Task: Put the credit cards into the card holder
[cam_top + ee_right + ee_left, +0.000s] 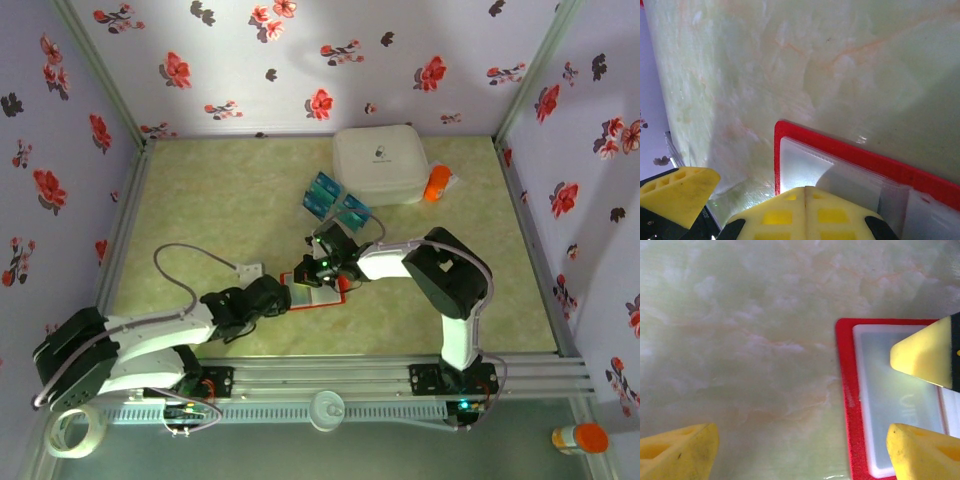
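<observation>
Though open, holder [840, 150] under right tool [805, 192]

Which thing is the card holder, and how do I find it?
Start at the big white case at the back of the table. Come forward, past the blue cards. The card holder lies flat there, the only red thing on the table, with pale clear pockets.

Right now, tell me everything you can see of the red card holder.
The card holder is a flat bright-red wallet lying open, pockets up, on the marbled green table in front of the arms. Frosted clear plastic pockets sit inset from its red border, with faint lettering on one. The shut right gripper sits over a pocket near its corner; contact is unclear. The open left gripper straddles one edge, one finger above the pocket.
</observation>
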